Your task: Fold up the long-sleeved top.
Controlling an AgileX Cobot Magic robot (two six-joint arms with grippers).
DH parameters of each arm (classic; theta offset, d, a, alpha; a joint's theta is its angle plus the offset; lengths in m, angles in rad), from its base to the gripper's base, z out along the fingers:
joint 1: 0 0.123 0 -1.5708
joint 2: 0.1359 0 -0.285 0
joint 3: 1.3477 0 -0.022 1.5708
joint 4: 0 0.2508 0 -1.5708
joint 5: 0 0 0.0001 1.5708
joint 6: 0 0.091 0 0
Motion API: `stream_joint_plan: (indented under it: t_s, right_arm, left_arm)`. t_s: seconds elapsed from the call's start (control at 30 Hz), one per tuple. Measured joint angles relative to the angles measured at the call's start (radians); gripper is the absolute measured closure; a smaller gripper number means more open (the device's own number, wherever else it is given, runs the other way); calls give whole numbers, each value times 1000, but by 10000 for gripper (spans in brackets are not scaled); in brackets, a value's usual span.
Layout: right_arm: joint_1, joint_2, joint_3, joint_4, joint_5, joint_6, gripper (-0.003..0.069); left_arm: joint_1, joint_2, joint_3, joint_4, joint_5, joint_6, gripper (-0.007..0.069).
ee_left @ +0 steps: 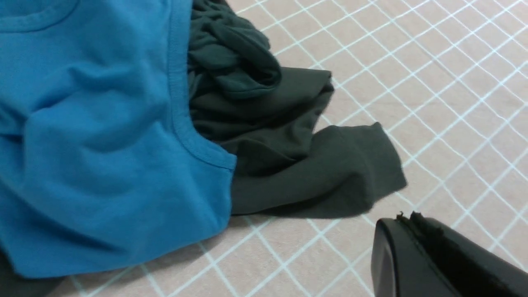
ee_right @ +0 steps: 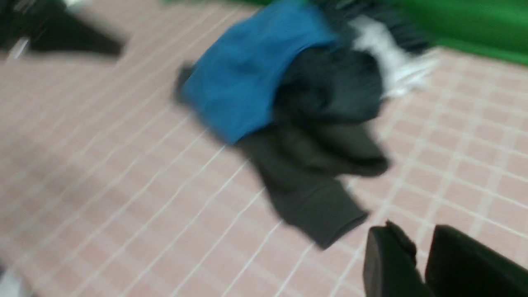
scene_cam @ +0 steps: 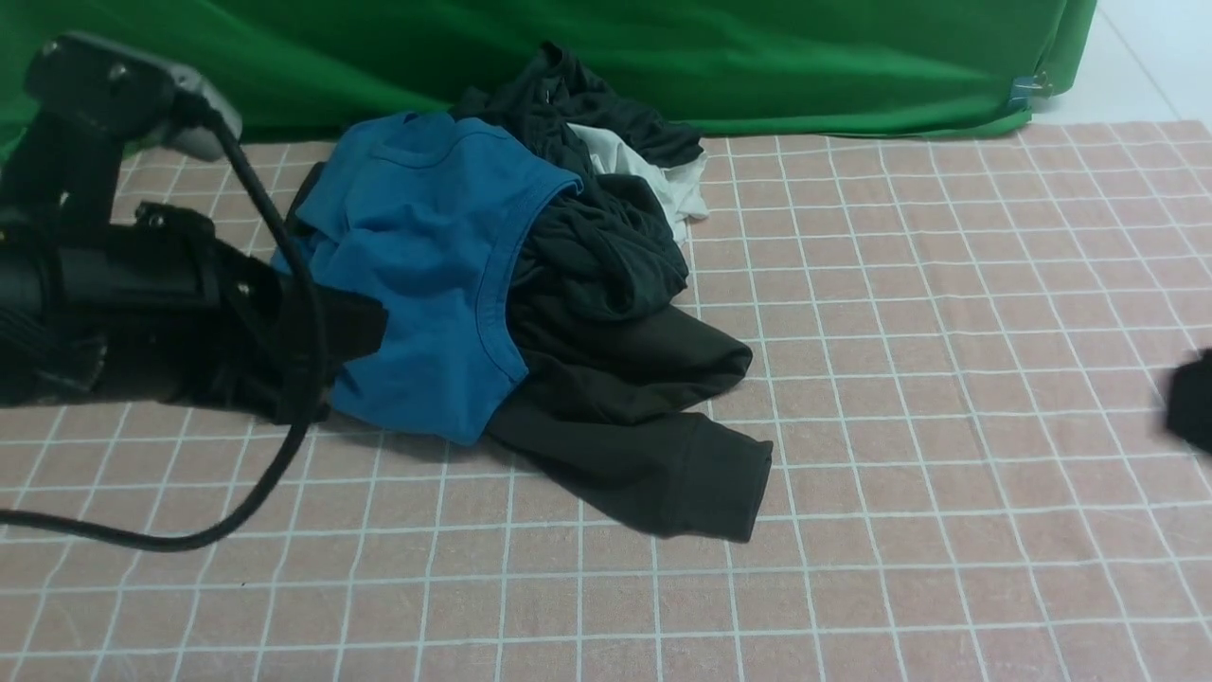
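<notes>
**Two claws, neither on the top**

Farthest left, the left claw lies low over the worktop, its tip at the near edge of the blue shirt. Its fingers are pressed together on nothing. Seen from its wrist, the cloth lies just beyond the tips, apart from them. I judge it sits there because the shirt has to come off the pile first.

Next comes the pile. The shirt drapes over the left half. A greenish-grey garment is bunched against the shirt's right side, and a white garment pokes out behind, near the green backdrop. The top lies crumpled at the bottom of the heap, mostly covered. Only a rumpled fold and one sleeve stick out toward the robot, with the cuff flat on the worktop, right of the shirt's hem. That cuff looks like the easiest place to take hold, since nothing rests on it.

Far right, well apart from the pile, sits the right claw. Its fingers stand slightly parted, with a narrow gap and nothing between them. Its wrist view is smeared, so finer detail cannot be read. By my reading, folding has not begun: the top must first be freed and spread flat.
</notes>
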Motion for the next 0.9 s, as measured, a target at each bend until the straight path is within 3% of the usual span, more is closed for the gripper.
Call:
stream_joint_plan:
  t_s: [0.2, 0.37, 0.5, 0.7, 0.9]
  right_arm:
    - [141, 84, -33, -56, 2, -39, 468]
    - [148, 84, -35, -100, 0, -43, 455]
    - [151, 84, -38, -112, 2, -47, 450]
    - [151, 84, -38, -114, 2, -80, 446]
    - [151, 84, -38, -115, 0, -84, 440]
  left_arm:
    - [-191, 24, -5, 81, -77, -35, 605]
    - [-206, 108, -80, 175, -229, -66, 598]
    - [-161, 257, -204, 192, -222, -76, 557]
    - [-111, 506, -373, 229, -235, -32, 333]
    - [-108, 728, -495, 258, -320, -27, 1]
